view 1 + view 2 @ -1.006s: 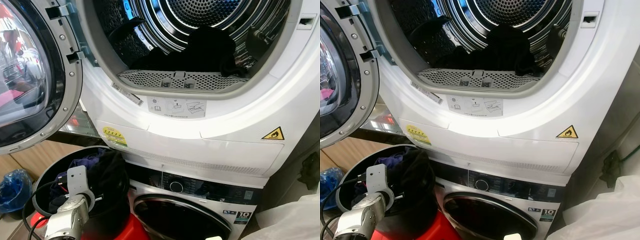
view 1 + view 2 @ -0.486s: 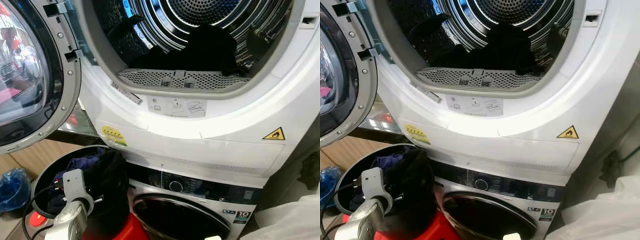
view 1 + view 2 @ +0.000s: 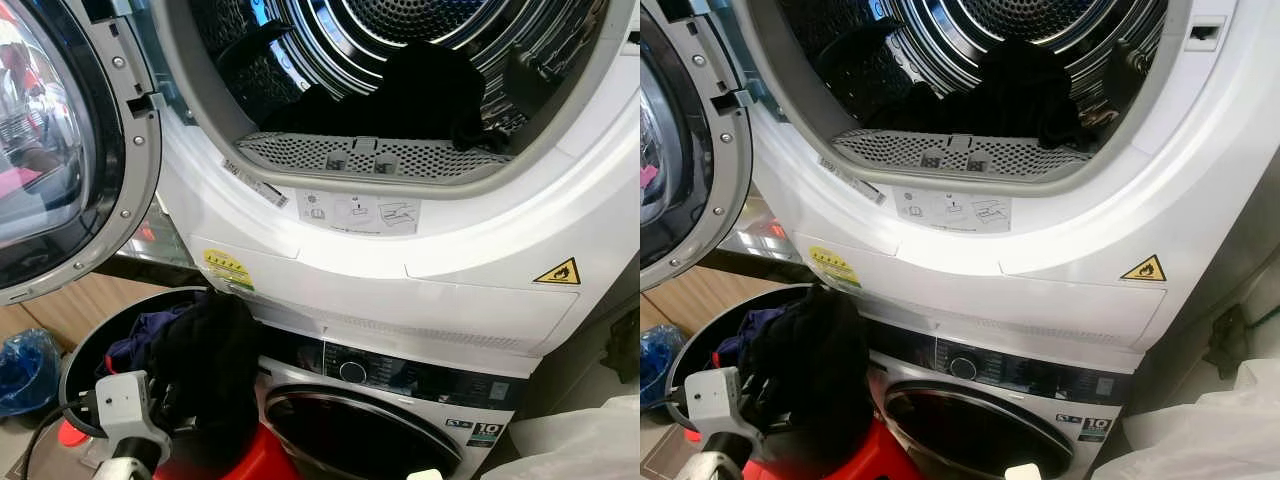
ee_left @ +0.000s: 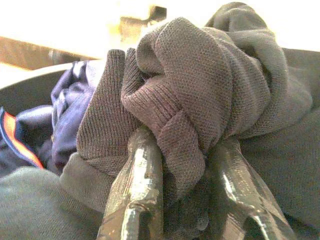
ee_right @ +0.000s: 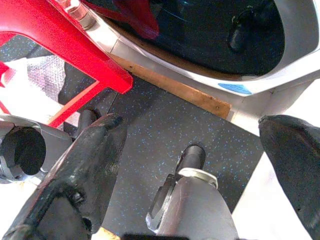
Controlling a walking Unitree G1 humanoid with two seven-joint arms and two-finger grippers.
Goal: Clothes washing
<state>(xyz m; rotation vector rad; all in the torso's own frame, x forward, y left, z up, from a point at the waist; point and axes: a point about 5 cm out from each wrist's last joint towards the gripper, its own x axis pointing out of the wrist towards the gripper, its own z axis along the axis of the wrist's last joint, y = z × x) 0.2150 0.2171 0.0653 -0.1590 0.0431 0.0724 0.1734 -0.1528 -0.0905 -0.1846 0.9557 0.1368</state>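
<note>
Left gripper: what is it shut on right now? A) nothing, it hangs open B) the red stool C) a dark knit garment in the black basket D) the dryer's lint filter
C: in the left wrist view the left gripper has its fingers pinched on a bunched dark knit garment, atop the clothes in the black basket.

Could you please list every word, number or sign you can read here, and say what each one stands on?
"10": small badge on the lower washer's front.
Flame warning sign, yellow triangle: upper dryer's front panel.
Yellow sticker on the dryer: print too small to read.
White pictogram label below the dryer's opening: icons, unreadable.
Strip label on the door rim: unreadable.
</note>
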